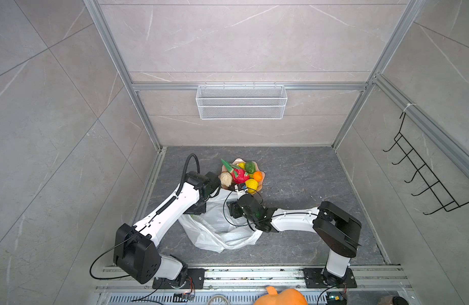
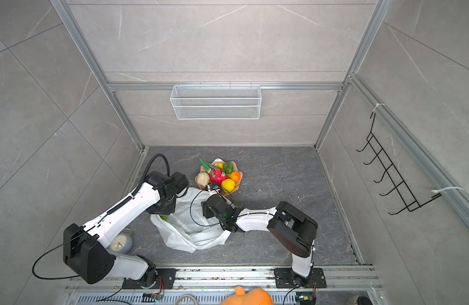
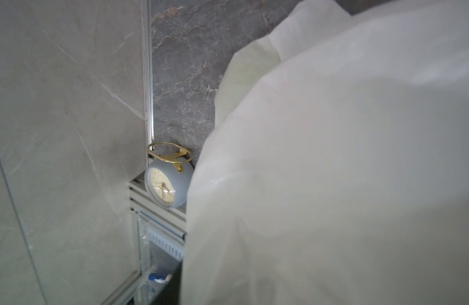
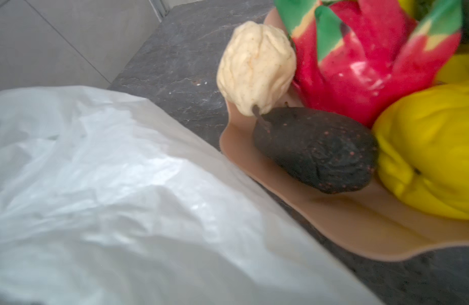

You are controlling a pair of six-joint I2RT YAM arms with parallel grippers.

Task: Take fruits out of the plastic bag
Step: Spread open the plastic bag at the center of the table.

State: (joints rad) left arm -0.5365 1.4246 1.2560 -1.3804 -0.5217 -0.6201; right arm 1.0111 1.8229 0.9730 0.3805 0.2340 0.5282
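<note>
Stock on dark stone table point(image 1: 302, 169); task close to finished, by the look of it.

1. clock point(image 2: 120, 244): pale blue, gold handle. Near left corner, beside the left arm's base. Not task goods.
2. left gripper point(image 1: 195, 210): pointed down at the left edge of the bag, largely hidden under own wrist. Wrist lens smothered in white film. Jaws partly open, closing; any hold: cannot tell.
3. plastic bag point(image 1: 217, 232): white, crinkled, slumped low at centre between the two arms. Mostly empty, judging by its sag.
4. green-yellow patch point(image 2: 164, 217): inside the bag at its left edge, just beside the left gripper. Possibly a last fruit; too small to name.
5. bowl point(image 4: 320, 232): peach, scalloped, far centre, near rim touching the bag's far edge. Contents, all out of the bag: beige fruit point(image 1: 225, 179), dragon fruit point(image 1: 238, 174), lemon point(image 1: 241, 165), green fruit point(image 1: 250, 167), orange fruit point(image 1: 257, 176), large yellow fruit point(image 1: 251, 184), black fruit point(image 4: 315, 150) lying loose at the near rim, no finger on it.
6. right gripper point(image 1: 241, 188): in the bag's opening, on the near side of the bowl. Fingers absent from own wrist view, tiny in both top views. Opening: cannot tell. Nothing seen in its hold.
7. pumpkin point(image 1: 281, 297): large, orange, near edge beyond the rails. Not task goods.

Outstanding, as a judgement: a check of the green-yellow patch, with removal if fruit.
</note>
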